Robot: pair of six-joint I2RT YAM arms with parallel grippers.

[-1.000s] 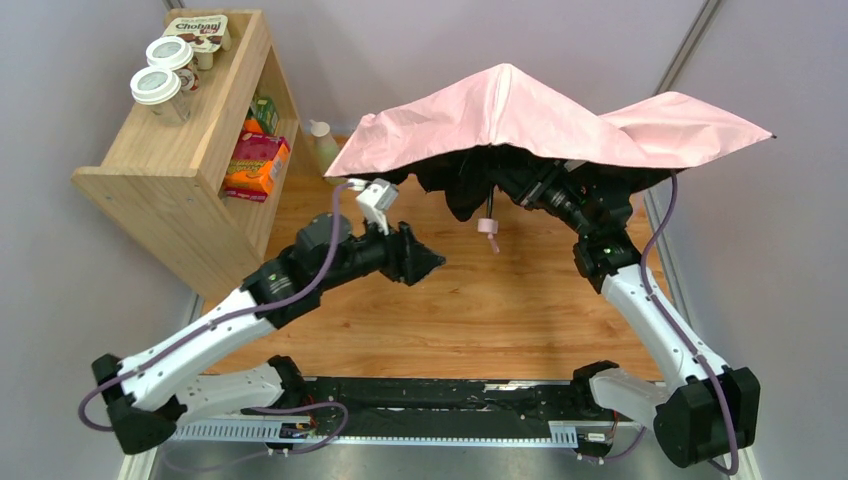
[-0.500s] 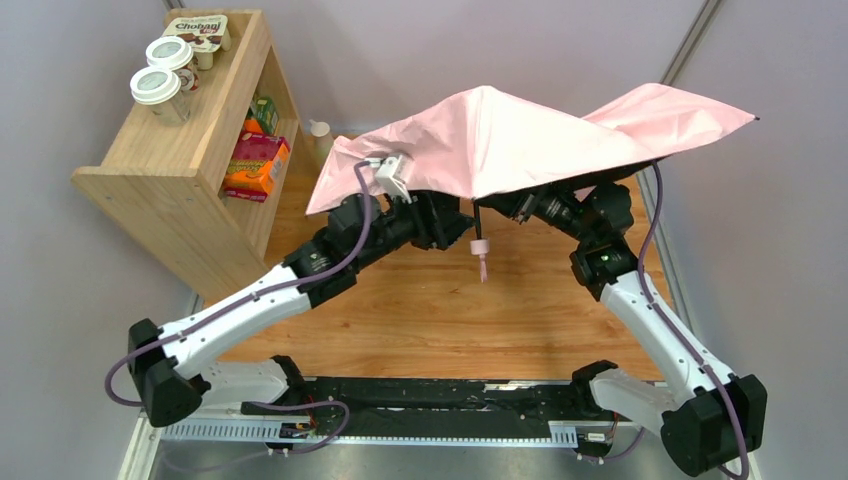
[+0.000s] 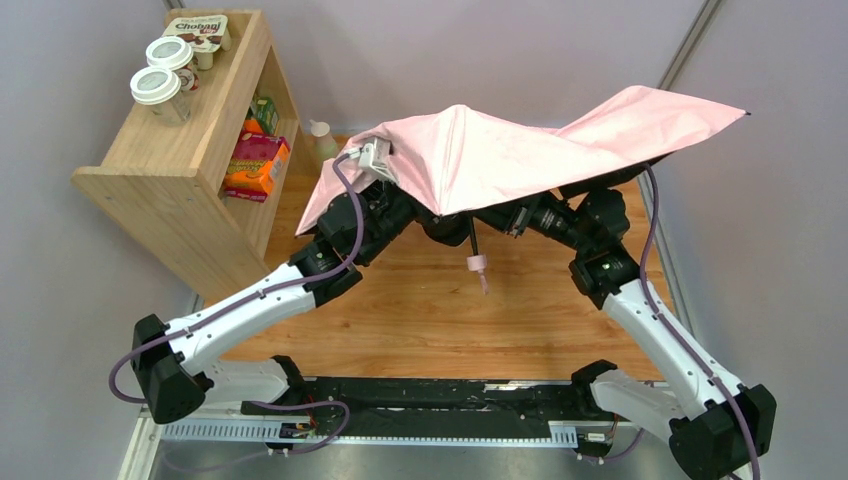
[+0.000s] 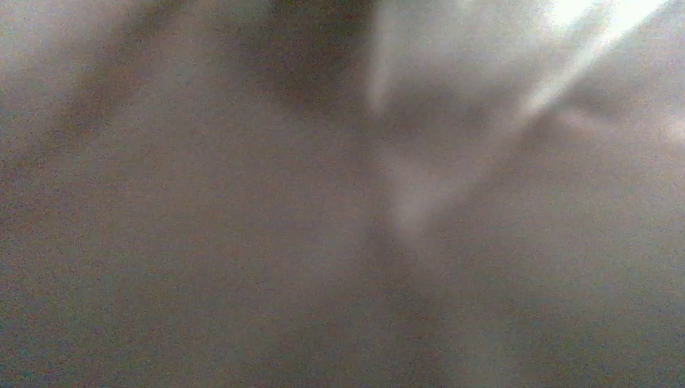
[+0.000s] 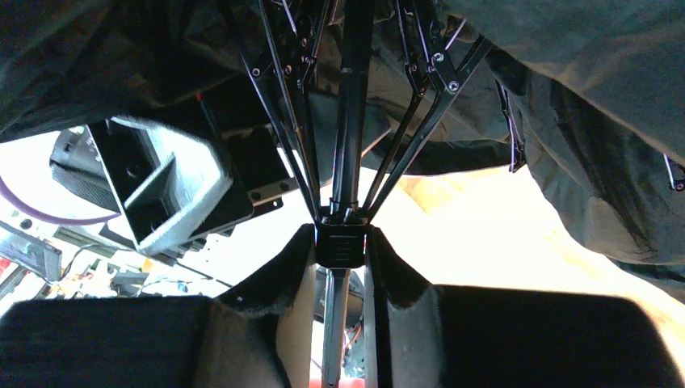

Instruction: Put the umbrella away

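The umbrella is open, its pale pink canopy [image 3: 500, 150] tilted over the back of the table. Its black shaft [image 3: 472, 236] hangs down to the small pink handle [image 3: 477, 264] and strap. My right gripper [image 5: 343, 252] is shut on the black runner [image 5: 342, 242] where the ribs [image 5: 283, 105] meet the shaft; in the top view it sits under the canopy [image 3: 510, 215]. My left arm [image 3: 350, 225] reaches under the canopy's left edge, and its fingers are hidden by fabric. The left wrist view shows only blurred fabric [image 4: 339, 210] pressed against the lens.
A wooden shelf unit [image 3: 150, 170] stands at the back left, with lidded cups [image 3: 160, 88] and a yogurt pack [image 3: 205, 30] on top and boxes [image 3: 255, 165] inside. A small bottle [image 3: 322, 140] stands beside it. The wooden table [image 3: 450, 320] lies below the umbrella.
The canopy has come toward the front of the table and shifted left, with the handle moving forward too. My left arm has risen and pushed in under the canopy's left edge. The right gripper keeps its hold.
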